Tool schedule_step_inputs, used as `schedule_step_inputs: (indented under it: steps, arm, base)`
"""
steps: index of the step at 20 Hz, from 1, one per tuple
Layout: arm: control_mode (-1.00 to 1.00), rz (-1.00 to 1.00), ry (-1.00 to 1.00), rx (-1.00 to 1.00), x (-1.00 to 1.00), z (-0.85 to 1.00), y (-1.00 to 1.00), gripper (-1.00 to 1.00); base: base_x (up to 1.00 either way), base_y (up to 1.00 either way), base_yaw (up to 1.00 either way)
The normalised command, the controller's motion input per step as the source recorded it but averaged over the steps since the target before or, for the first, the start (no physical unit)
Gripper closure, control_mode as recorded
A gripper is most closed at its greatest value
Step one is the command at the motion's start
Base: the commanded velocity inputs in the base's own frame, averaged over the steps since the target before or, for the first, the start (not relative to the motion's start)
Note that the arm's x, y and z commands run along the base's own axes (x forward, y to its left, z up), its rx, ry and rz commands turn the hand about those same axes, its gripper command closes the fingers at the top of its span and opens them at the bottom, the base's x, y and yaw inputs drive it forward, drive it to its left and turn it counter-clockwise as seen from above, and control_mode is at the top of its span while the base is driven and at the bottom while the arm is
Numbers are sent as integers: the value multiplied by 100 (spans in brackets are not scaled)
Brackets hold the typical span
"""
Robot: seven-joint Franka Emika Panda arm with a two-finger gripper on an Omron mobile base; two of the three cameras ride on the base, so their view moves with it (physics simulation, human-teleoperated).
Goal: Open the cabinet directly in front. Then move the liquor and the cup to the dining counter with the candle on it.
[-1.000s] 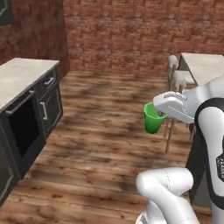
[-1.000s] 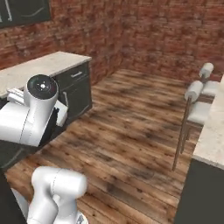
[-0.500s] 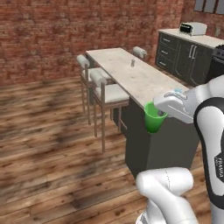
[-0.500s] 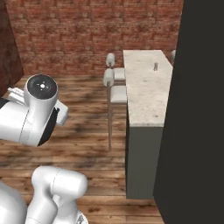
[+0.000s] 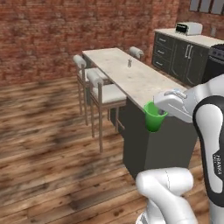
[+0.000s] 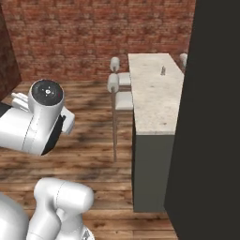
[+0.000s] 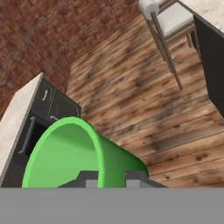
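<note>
Holding the small bright green tapered plastic cup (image 5: 154,118) by its rim, our claw (image 5: 162,107) is pinched nearly closed. We carry it in the air beside the near end of the long beige speckled stone tabletop (image 5: 131,76), above the wooden floor (image 5: 48,127).

Kitchen: brick walls, stone island counter (image 5: 131,78), stools (image 5: 103,89).

The cup (image 5: 153,118) hangs before the dining counter's (image 5: 131,81) near end, stools (image 5: 99,89) along its left.

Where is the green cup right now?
The cup is held in the gripper, in the air by the dining counter's near end, left base view.
</note>
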Motion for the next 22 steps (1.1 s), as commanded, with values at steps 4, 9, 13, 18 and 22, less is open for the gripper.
schedule_step_inputs:
  steps: [4, 9, 13, 18, 22]
  arm:
    - [100, 0, 0, 0, 0, 0, 0, 100]
    - [100, 0, 0, 0, 0, 0, 0, 100]
    - [100, 0, 0, 0, 0, 0, 0, 100]
    - [100, 0, 0, 0, 0, 0, 0, 100]
    - [100, 0, 0, 0, 0, 0, 0, 100]
  base:
    - [2, 44, -63]
    - [-1, 21, -78]
    - [-4, 1, -79]
    - [-13, 0, -64]
    - [-2, 0, -7]
